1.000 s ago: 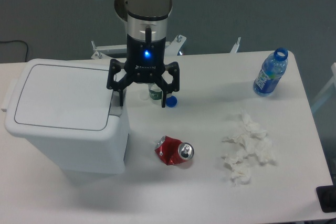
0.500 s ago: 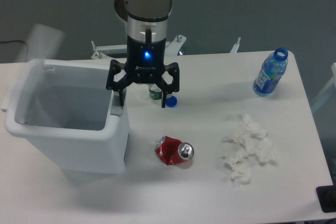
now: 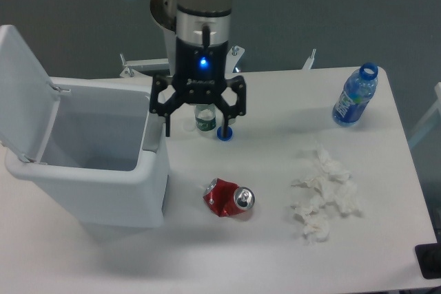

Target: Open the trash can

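One white trash can [image 3: 89, 170] at the table's [image 3: 275, 266] left end, lid [image 3: 24, 87] raised upright | one crushed red soda can [image 3: 229, 198] | one blue bottle [image 3: 355, 94] far right | one heap of crumpled tissue [image 3: 324, 194] | one gripper [image 3: 198, 127], fingers spread wide, grasping nothing, just beside the bin's right rim above a small green-labelled container [image 3: 204, 118] and blue cap [image 3: 224, 133].

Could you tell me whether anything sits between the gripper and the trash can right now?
Nothing visible does. The gripper, jaws open, hangs just right of the trash can, beside its right rim. The small bottle and blue cap lie behind the fingers, away from the bin.
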